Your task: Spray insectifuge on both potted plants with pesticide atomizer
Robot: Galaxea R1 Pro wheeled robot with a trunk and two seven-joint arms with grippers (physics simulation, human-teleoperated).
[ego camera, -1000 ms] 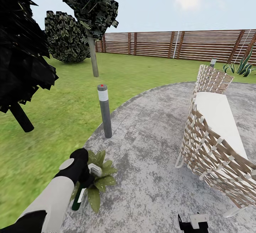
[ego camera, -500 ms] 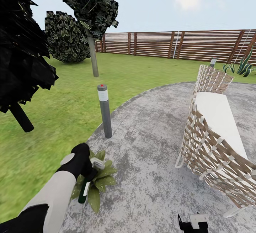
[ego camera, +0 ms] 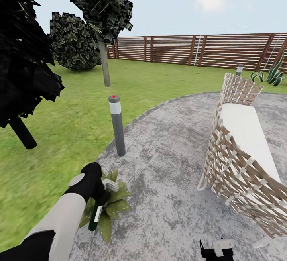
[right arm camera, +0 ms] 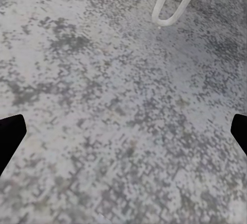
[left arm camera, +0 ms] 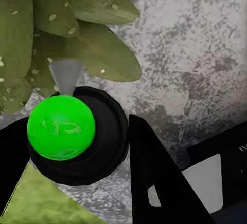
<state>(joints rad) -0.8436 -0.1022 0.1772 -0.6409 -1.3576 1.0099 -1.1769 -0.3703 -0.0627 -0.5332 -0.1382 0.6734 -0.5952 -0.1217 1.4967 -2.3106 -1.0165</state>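
Your left gripper [ego camera: 97, 198] is clamped on the slim dark-green pesticide bottle with white label [ego camera: 95, 214], held over the speckled broad-leaved potted plant [ego camera: 113, 204] at the grey stone patio's [ego camera: 171, 165] edge. Your right gripper's [right arm camera: 123, 131] fingers are spread wide over bare paving. A grey bollard lamp [ego camera: 116, 125] stands near, a woven chair [ego camera: 239, 161] well apart.

The left gripper [ego camera: 97, 197] and its arm cover part of the potted plant [ego camera: 113, 203] at the patio's [ego camera: 171, 161] grass-side edge; its pot is hidden under leaves. The spray bottle's [ego camera: 95, 217] neck is buried in the grip. The woven chair [ego camera: 239, 161] runs off the right edge. The right gripper [ego camera: 217, 249] is cut by the bottom edge. The dark tree [ego camera: 24, 53] is cropped at the left.
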